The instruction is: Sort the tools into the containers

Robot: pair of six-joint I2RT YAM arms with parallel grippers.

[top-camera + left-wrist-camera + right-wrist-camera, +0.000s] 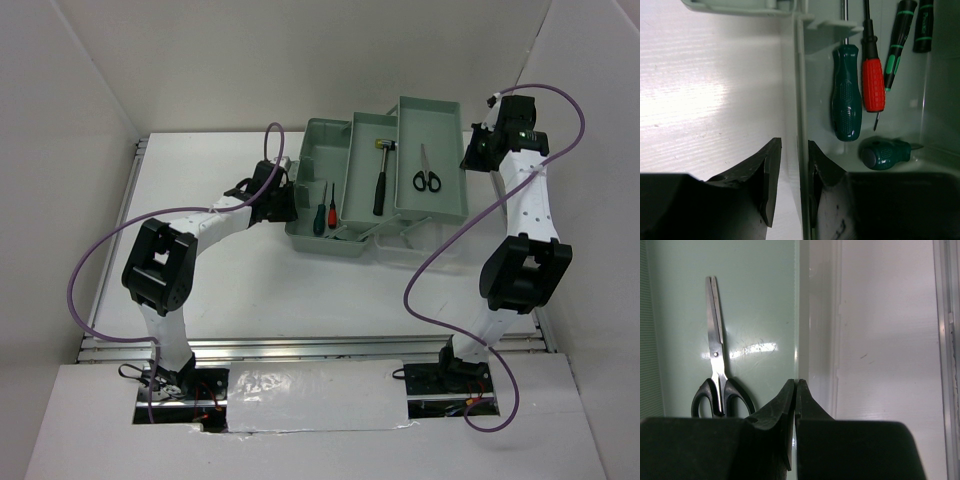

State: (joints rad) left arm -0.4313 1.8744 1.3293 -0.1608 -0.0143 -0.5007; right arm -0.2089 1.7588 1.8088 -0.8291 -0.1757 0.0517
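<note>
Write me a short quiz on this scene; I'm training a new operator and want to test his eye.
1. True or false: the black-handled hammer and the black-handled scissors lie in separate trays.
2. Where is the red-handled screwdriver? A: in the base compartment of the sage-green plastic toolbox. B: on the white table. C: in the hammer's tray.
3. Fill in: the left gripper has one finger on each side of the toolbox's ____.
Key: 1 true; 2 A; 3 wall.

White table [250,290], white surrounding walls [300,60]
</note>
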